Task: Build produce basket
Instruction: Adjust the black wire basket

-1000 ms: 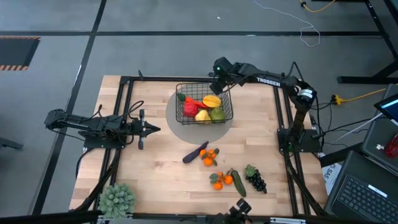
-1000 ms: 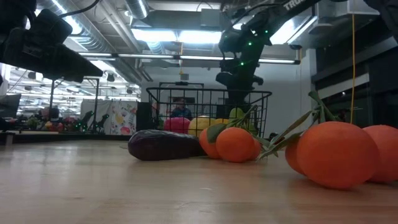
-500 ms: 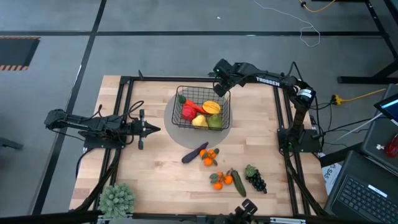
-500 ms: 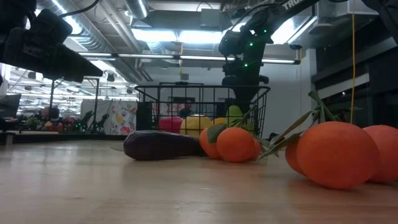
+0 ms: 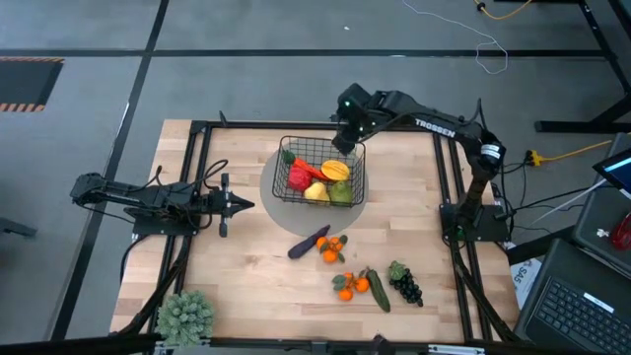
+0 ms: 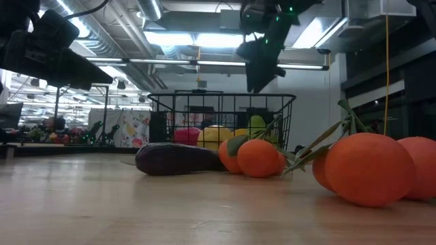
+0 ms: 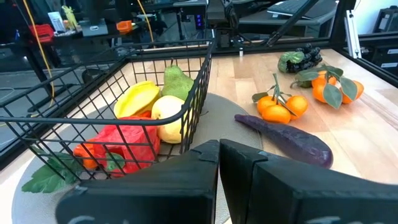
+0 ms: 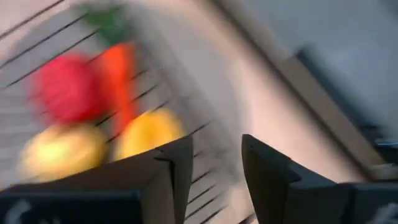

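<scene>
The black wire basket [image 5: 283,176] stands on a round grey mat, holding a red pepper [image 5: 299,178], carrot [image 5: 312,165], starfruit [image 5: 336,168], lemon [image 5: 317,190] and a green fruit [image 5: 342,190]. My right gripper [image 5: 346,136] hovers open above the basket's far right corner, its fingertips appearing close to the rim in the low view [image 6: 259,83]. On the table lie an eggplant [image 5: 309,242], oranges [image 5: 332,247], more oranges [image 5: 348,286], a cucumber [image 5: 379,292] and grapes [image 5: 405,288]. My left gripper [image 5: 246,205] is shut, left of the basket.
A bushy grey-green plant [image 5: 185,316] sits at the near left corner. A black frame [image 5: 197,126] runs along the table's edges. Bare wood lies between the left gripper and the eggplant. In the low view the oranges [image 6: 371,167] stand close to the camera.
With my right gripper down at its far right rim, the basket slid a little toward the table's left and near edge. The right gripper has since risen up and sideways off the rim and now stands above the basket, which stays on the mat.
</scene>
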Controlling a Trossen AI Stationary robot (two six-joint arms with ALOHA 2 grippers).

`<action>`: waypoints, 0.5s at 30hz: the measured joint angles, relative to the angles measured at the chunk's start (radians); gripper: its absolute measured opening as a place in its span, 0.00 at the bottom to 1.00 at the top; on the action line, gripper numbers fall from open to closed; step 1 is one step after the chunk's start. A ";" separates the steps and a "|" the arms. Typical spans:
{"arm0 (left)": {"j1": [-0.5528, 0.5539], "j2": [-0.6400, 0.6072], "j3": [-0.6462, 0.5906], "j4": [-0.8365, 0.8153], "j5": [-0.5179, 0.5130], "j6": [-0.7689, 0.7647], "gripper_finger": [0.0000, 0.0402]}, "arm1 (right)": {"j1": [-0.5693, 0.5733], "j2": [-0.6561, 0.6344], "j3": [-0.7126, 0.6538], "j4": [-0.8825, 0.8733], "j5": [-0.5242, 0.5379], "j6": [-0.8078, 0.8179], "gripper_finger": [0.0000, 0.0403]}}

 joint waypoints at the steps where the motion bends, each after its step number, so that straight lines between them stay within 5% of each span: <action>1: 0.000 0.000 0.000 0.000 0.000 0.000 0.01 | 0.009 0.000 0.002 -0.026 -0.046 0.016 0.31; 6: 0.000 0.000 0.000 0.000 -0.004 0.000 0.01 | 0.047 0.003 -0.051 -0.080 -0.103 0.040 0.31; 15: 0.000 0.000 0.000 0.000 -0.004 -0.001 0.01 | 0.060 0.006 -0.132 -0.059 0.095 0.034 0.31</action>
